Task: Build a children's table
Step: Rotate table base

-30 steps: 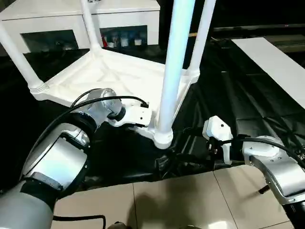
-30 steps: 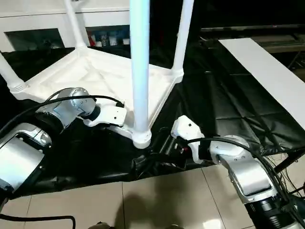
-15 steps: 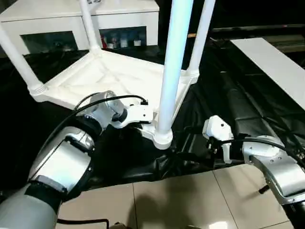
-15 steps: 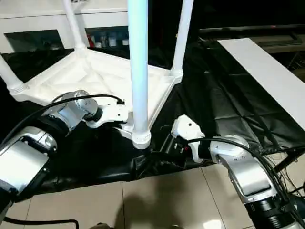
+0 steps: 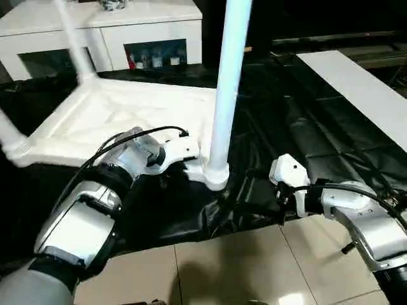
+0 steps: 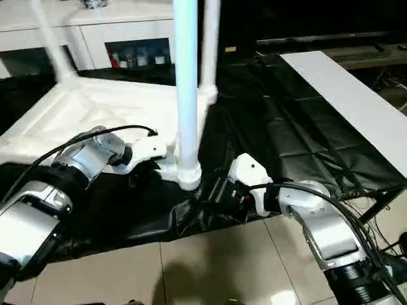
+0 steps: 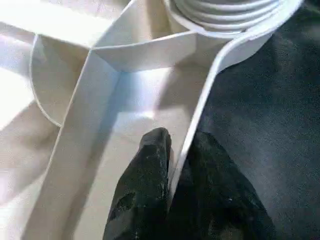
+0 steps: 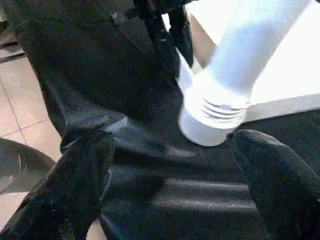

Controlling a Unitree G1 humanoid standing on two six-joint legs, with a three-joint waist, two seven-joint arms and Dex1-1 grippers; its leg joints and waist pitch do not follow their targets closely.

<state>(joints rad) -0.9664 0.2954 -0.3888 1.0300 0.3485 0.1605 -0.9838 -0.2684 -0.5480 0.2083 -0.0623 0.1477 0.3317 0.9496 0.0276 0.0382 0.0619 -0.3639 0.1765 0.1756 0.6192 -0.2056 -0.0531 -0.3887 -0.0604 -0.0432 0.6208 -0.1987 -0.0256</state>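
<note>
While the upturned tabletop (image 5: 121,117) lies ribs-up on the black sheet (image 5: 305,136), legs pointing skyward, the left gripper (image 7: 172,165) is pinched tight on the thin rim wall right beside the near corner socket (image 5: 215,176), one finger inside, one outside. Over on the other side, the right gripper (image 8: 172,172) hangs with its fingers (image 8: 75,185) spread wide and empty, just short of the near leg (image 5: 227,82).

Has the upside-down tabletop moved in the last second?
Yes. The tabletop, pinched at its rim by the left gripper, has turned: its far corners swung toward picture left against the white cabinet, which barely shifted.
</note>
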